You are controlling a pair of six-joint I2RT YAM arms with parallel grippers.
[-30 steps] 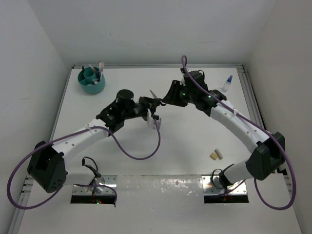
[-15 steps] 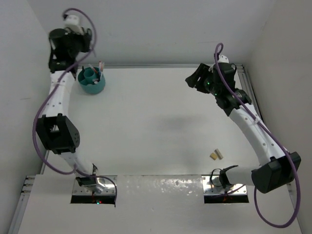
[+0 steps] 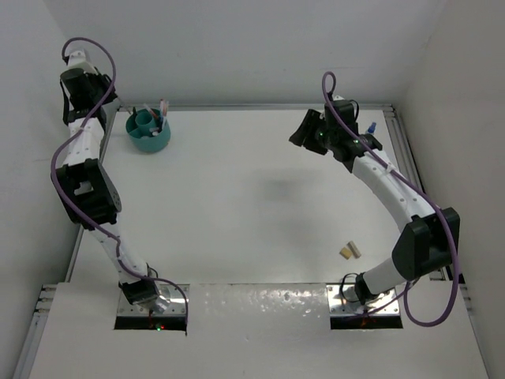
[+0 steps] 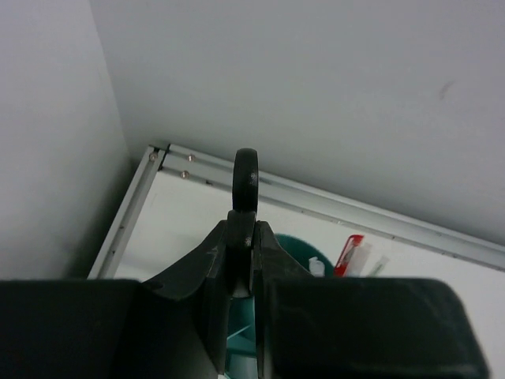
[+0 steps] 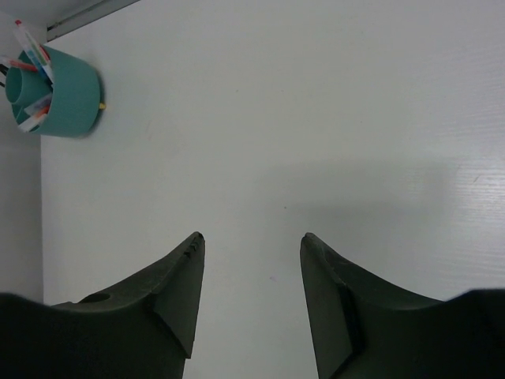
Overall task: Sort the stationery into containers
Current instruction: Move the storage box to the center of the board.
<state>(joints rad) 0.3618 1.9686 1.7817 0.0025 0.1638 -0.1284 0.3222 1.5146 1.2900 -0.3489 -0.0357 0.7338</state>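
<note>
From above, the teal pot [image 3: 150, 143] sat in the far left corner of the table [image 3: 237, 213] with pens [image 3: 162, 107] poking out. The left arm [image 3: 82, 150] reared tall beside it. The right gripper [image 3: 303, 131] hung over the far right side, well apart from the tan blocks [image 3: 349, 250] lying near the front.

At the left wrist, the left gripper [image 4: 242, 234] was pinched tight on the scissors [image 4: 246, 175], whose black handle loop stuck out past the fingertips, above the pot.

At the right wrist, the jaws stood spread wide over white tabletop, with the pot far off.
</note>
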